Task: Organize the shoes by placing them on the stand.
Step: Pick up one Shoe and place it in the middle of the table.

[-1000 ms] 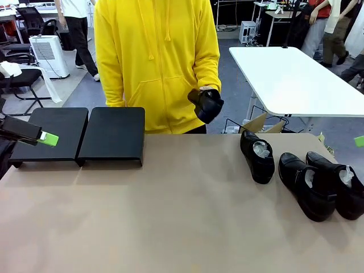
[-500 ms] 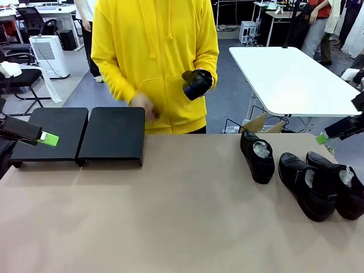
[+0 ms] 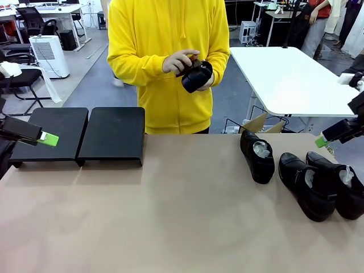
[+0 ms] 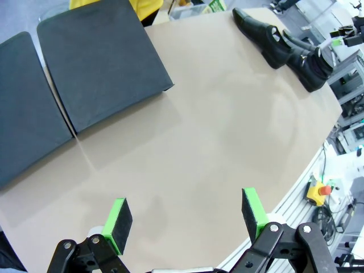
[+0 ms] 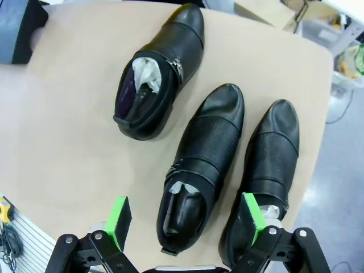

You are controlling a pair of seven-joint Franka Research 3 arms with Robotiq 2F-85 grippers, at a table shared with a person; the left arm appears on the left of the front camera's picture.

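Behind the stand (image 3: 111,133), person (image 3: 165,57) with a shoe (image 3: 196,75)

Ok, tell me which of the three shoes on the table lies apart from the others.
The leftmost shoe, closest to the stand: it lies alone, while the middle shoe and the rightmost shoe lie side by side.

A plain yellow hoodie (image 3: 142,45) with long sleeves and a wide hem is being worn by the person (image 3: 170,96). The left end effector (image 4: 186,219) is being seen as two black linked fingers (image 4: 99,253), each being tipped by a flat bright-green pad (image 4: 120,223), with round silver pins at the joints. The right end effector (image 5: 185,220) is being seen in the same build: black links, green pads, silver pivots.
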